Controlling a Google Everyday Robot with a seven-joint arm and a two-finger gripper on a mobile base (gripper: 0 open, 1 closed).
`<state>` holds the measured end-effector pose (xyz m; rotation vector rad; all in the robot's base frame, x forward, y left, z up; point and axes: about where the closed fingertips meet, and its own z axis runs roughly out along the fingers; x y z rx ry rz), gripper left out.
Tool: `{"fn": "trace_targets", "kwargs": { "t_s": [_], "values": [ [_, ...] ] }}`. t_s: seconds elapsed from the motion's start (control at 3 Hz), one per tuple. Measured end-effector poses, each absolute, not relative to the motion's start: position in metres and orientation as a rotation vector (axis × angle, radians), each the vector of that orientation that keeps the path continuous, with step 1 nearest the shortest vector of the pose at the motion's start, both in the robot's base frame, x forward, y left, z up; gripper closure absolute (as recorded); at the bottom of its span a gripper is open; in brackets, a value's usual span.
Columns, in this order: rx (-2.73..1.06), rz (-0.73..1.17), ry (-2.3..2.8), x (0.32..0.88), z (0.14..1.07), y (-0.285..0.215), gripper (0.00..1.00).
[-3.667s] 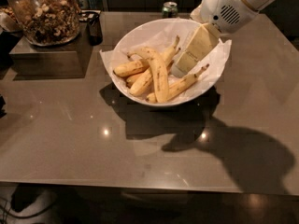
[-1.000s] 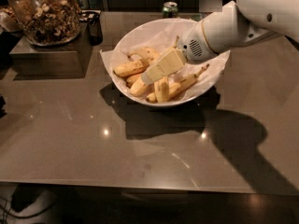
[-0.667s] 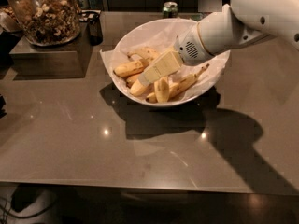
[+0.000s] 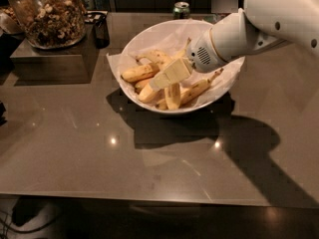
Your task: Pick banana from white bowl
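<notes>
The white bowl (image 4: 149, 39), lined with white paper, stands at the back middle of the grey table. Several yellow bananas lie in it. The banana (image 4: 140, 72), thick and speckled, lies in the middle of the pile. Slimmer ones lie beside it, some at the left and one (image 4: 200, 87) at the right. My gripper (image 4: 155, 82) reaches in from the right on the white arm (image 4: 234, 36) and is low among the bananas in the middle of the bowl, partly over the thick banana. It hides parts of the pile beneath it.
A glass jar (image 4: 47, 14) of brown snack mix stands on a dark box (image 4: 50, 59) at the back left, with a black holder (image 4: 99, 26) next to it. A green can (image 4: 181, 9) stands behind the bowl. The table's front edge (image 4: 149, 199) runs across the bottom.
My gripper has moved from the bowl's right side leftward and down into the middle of the bananas. Over the last second it has hardly moved.
</notes>
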<state>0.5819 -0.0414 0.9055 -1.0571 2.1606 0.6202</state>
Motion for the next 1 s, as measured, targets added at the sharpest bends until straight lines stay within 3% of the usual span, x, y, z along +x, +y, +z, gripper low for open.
{"fn": "trace_targets", "kwargs": {
  "t_s": [1.0],
  "values": [
    [-1.057,0.62,2.161,0.5819,0.9055,-0.0414,0.89]
  ]
}}
